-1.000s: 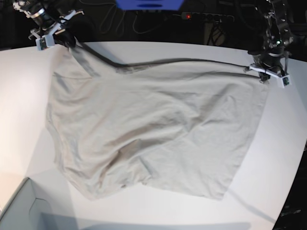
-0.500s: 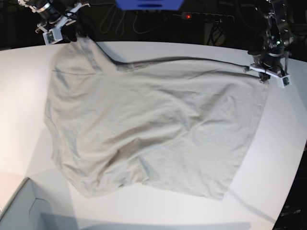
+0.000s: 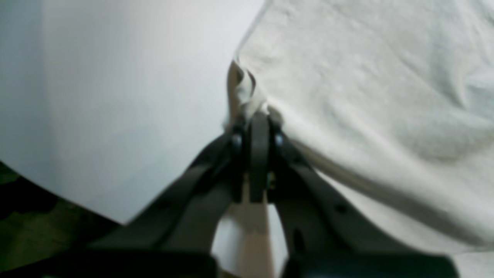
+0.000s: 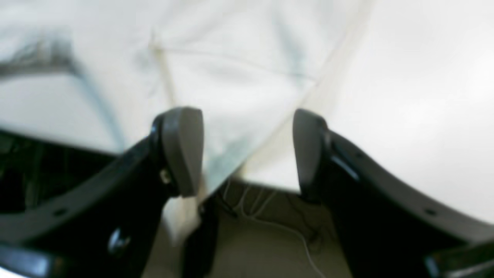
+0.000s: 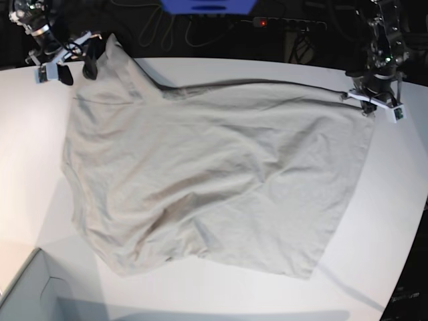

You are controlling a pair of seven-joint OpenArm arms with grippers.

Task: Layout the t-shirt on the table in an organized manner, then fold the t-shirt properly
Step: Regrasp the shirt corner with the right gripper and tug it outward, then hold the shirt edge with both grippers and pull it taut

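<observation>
The t-shirt [image 5: 214, 180] is spread out on the white table [image 5: 374, 221], with its top edge near the far side and its bottom part reaching toward the near side. A second ago one far corner of the t-shirt was pinched by the right gripper [image 5: 63, 59], and that corner was held up off the table. Now the jaws of the right gripper are spread wide apart, and nothing is held between them, as is seen in the right wrist view, where the cloth lies just past the two grey pads [image 4: 183, 150]. The corner has been let go and is seen sticking up a little by the table's far edge. The other far corner is pinched tight by the left gripper [image 3: 256, 127], whose jaws are pressed together on a small bunch of cloth. From this it is judged that the laying-out step is nearly done on one side, while the other side is not yet set down. Many soft wrinkles are seen across the middle, so some smoothing may be needed before any fold is made. No brand, label or writing can be read on the t-shirt in these views.
</observation>
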